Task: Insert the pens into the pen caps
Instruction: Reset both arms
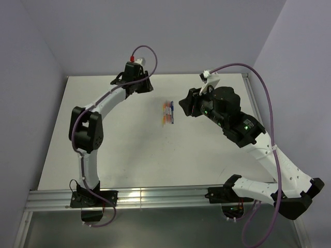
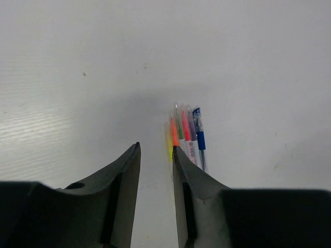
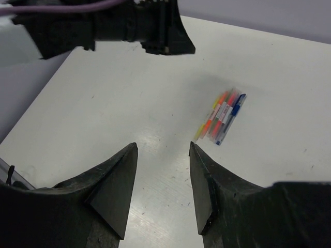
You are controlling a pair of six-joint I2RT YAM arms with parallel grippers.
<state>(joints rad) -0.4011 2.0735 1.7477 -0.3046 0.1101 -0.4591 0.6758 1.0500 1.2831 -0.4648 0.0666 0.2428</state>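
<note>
1. Location of the pens (image 1: 166, 111): on the table (image 1: 119, 155), near its middle and a little toward the far side, between the two grippers and touching neither.
2. Arrangement: flat, side by side, one tight parallel bundle. Judged easy to reach from either arm, but awkward for separating a single pen.
3. Left gripper (image 2: 155, 147): jaws partly apart, nothing between them. Held low over the table, with the bundle just ahead and offset toward the right finger. Judged a line-up for an approach, not yet a grasp.
4. Right gripper (image 3: 163, 144): jaws about half open, empty. Held higher and well back from the bundle, angled toward it. Probably placed there to leave the other arm room.
5. Appearance of the bundle: very thin short sticks in yellow, orange, red-pink and dark blue. Pale label bands at mid-barrel. Blue stick on the outer edge, partly clear-barrelled.
6. Pen caps: not distinguishable as separate pieces in any view. Impossible to tell whether fitted or loose.
</note>
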